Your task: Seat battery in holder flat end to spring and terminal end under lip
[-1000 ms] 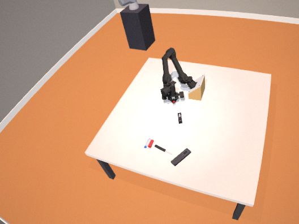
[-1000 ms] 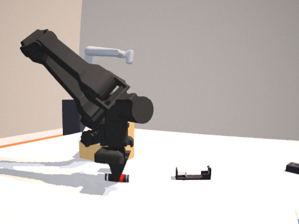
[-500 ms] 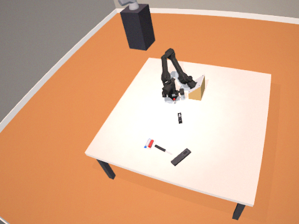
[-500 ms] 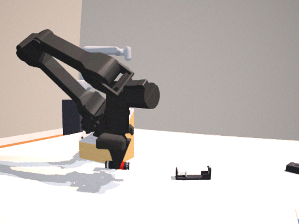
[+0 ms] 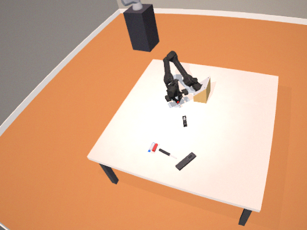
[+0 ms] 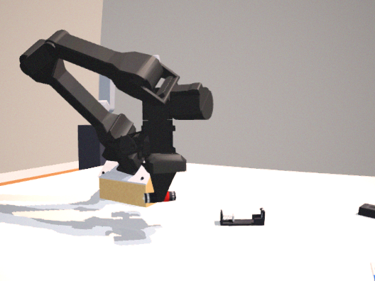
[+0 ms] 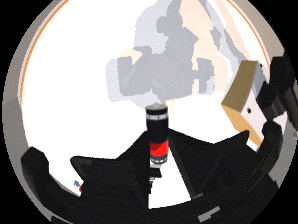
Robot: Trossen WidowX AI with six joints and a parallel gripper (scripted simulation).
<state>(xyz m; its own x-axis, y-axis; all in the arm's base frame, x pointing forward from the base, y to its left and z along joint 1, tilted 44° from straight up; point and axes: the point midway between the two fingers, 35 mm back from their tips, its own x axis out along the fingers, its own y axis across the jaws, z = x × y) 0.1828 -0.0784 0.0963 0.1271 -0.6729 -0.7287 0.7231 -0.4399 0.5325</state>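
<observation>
The battery (image 6: 172,196) (image 7: 158,125), black with a red band and silvery ends, lies level between the fingertips. My gripper (image 5: 177,101) (image 6: 162,199) (image 7: 157,133) points down and is shut on the battery's middle, holding it above the table. The ends stick out on both sides; which is the terminal end I cannot tell. The black holder (image 5: 185,121) (image 6: 242,222) stands empty and upright on the table, apart from the gripper. In the exterior view its spring (image 6: 228,218) is at the left end and the raised lip (image 6: 262,213) at the right. The wrist view shows the holder (image 7: 155,173) partly, behind the battery.
A wooden block with a pale sloped face (image 5: 200,97) (image 6: 122,190) (image 7: 242,86) stands close to the arm. Near the table's front lie a dark remote-like device (image 5: 186,161) (image 6: 368,210), a black-handled screwdriver (image 5: 164,152), a red cylinder (image 5: 155,147) and a white-and-blue one (image 5: 152,146).
</observation>
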